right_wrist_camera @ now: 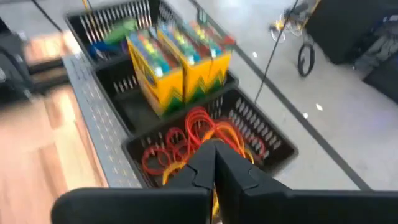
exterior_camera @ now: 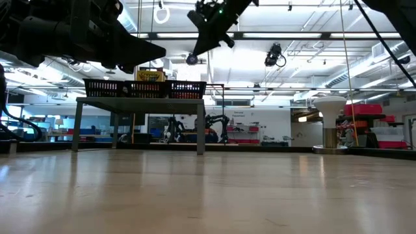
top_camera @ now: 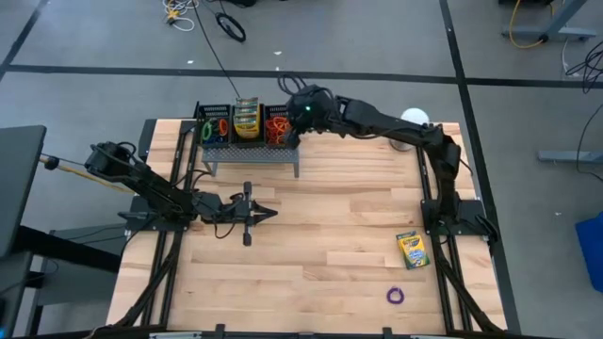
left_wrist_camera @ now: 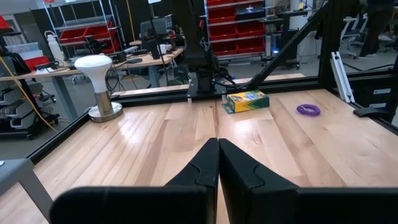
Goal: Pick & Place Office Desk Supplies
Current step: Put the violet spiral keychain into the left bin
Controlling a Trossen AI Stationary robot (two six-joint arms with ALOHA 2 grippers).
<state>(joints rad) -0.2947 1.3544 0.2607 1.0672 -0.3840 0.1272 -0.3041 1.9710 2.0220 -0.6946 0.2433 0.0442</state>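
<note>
The wooden table point(top_camera: 320, 217) fills the middle of the high view, set on a grey floor point(top_camera: 377, 38) crossed by dark tape lines. A white flared lamp on a metal base point(left_wrist_camera: 99, 84) stands at the table's far right corner, just behind the right arm's forearm and well apart from the left tool, at the table's opposite side. A black mesh organizer point(top_camera: 247, 125) with three compartments sits on a small grey stand point(top_camera: 251, 155) at the table's back edge, directly under the right tool. Loose cables point(top_camera: 203, 17) lie on the floor beyond it. Shelves with red bins point(left_wrist_camera: 233, 28) line the room behind.
</note>
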